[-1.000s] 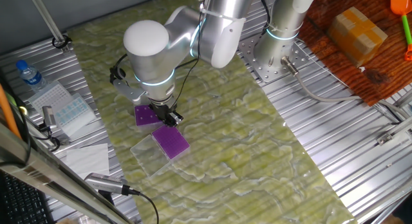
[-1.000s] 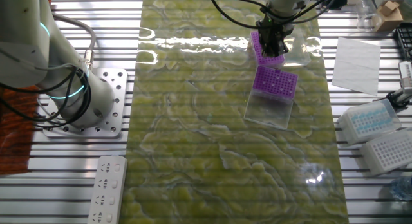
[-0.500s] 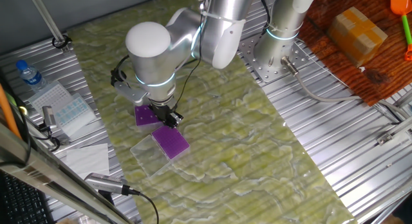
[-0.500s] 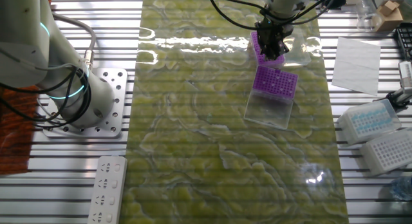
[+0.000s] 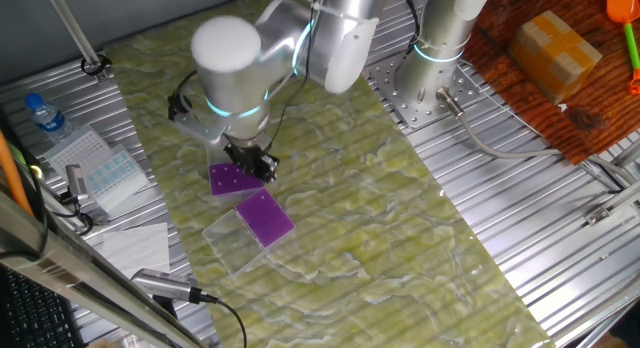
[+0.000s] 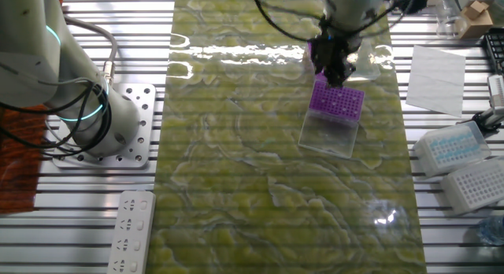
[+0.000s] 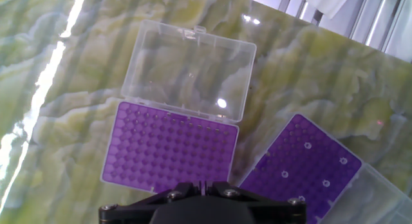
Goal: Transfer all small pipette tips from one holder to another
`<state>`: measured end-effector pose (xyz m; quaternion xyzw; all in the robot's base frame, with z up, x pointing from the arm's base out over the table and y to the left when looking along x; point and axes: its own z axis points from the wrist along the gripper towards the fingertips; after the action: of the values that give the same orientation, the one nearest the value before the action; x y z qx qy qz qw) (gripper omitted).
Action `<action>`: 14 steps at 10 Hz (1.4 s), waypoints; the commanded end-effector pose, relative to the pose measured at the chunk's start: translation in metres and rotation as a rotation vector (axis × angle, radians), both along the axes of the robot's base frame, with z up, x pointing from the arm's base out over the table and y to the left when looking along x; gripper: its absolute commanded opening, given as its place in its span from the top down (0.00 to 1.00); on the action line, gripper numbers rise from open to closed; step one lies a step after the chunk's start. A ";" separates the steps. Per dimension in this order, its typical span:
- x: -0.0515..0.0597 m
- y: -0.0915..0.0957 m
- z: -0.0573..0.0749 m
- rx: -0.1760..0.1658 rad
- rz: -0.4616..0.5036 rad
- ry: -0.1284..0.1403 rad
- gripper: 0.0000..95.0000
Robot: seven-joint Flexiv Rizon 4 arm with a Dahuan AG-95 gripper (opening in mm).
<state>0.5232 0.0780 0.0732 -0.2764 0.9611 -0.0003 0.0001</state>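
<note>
In the hand view, a purple rack (image 7: pixel 170 147) with empty holes lies at left, its clear lid (image 7: pixel 190 69) folded open beyond it. A second purple rack (image 7: pixel 302 169) at right holds several small whitish pipette tips (image 7: pixel 307 146). My gripper (image 7: pixel 205 184) hangs above the gap between the racks. Its jaws are closed to a narrow slit with a thin pale sliver, a small tip, pinched between them. In one fixed view my gripper (image 5: pixel 262 168) is raised above the two racks (image 5: pixel 232 179) (image 5: pixel 266 220). In the other fixed view my gripper (image 6: pixel 337 75) covers most of the far rack.
A clear lid (image 6: pixel 329 136) lies flat beside the near rack (image 6: pixel 337 102) on the green mat. White tip boxes (image 6: pixel 461 160) and paper (image 6: pixel 435 69) sit off the mat. My own base (image 5: pixel 425 83), a water bottle (image 5: pixel 45 116) and a cable (image 5: pixel 190 293) are nearby.
My gripper has shifted slightly. The racks and lids have not moved.
</note>
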 end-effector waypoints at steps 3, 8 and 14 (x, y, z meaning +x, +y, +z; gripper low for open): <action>-0.002 -0.018 -0.011 0.004 0.018 -0.014 0.80; 0.006 -0.029 -0.016 0.001 0.044 -0.021 0.80; 0.006 -0.033 -0.024 0.004 0.061 -0.043 1.00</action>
<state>0.5298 0.0452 0.0514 -0.3054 0.9520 -0.0033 0.0210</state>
